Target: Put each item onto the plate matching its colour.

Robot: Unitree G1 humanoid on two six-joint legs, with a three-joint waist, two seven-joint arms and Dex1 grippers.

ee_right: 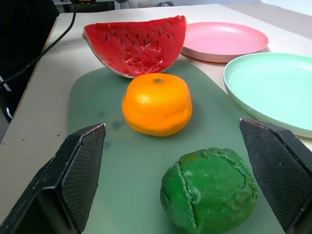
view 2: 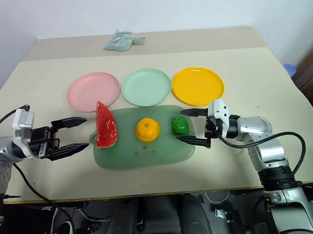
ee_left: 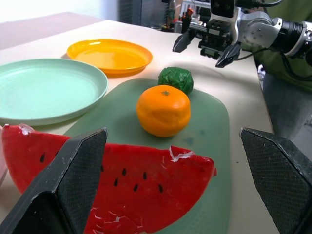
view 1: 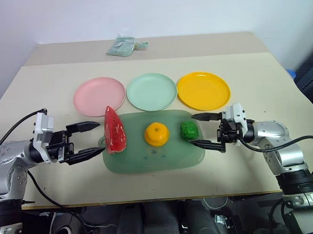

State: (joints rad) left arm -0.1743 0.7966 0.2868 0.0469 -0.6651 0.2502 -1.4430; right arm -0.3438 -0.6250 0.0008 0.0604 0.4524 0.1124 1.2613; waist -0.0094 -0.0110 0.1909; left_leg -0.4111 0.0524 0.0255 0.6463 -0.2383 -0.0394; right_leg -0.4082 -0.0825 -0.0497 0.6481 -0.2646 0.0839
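Note:
Three items lie in a row on the green cutting mat (view 1: 153, 156): a red watermelon wedge (view 1: 115, 130) at its left end, a round orange (view 1: 156, 134) in the middle, a bumpy dark-green vegetable (view 1: 188, 129) on the right. Behind the mat stand the pink plate (view 1: 98, 96), the mint green plate (view 1: 151, 91) and the yellow plate (view 1: 203, 90), all bare. My left gripper (view 1: 89, 139) is open, level, just left of the watermelon. Just right of the vegetable, my right gripper (view 1: 204, 130) stands open too. Neither touches an item.
A small pale-green folded packet (view 1: 122, 47) lies at the table's far edge. A seam crosses the table behind the plates. Bare tabletop stretches left of the pink plate and right of the yellow one.

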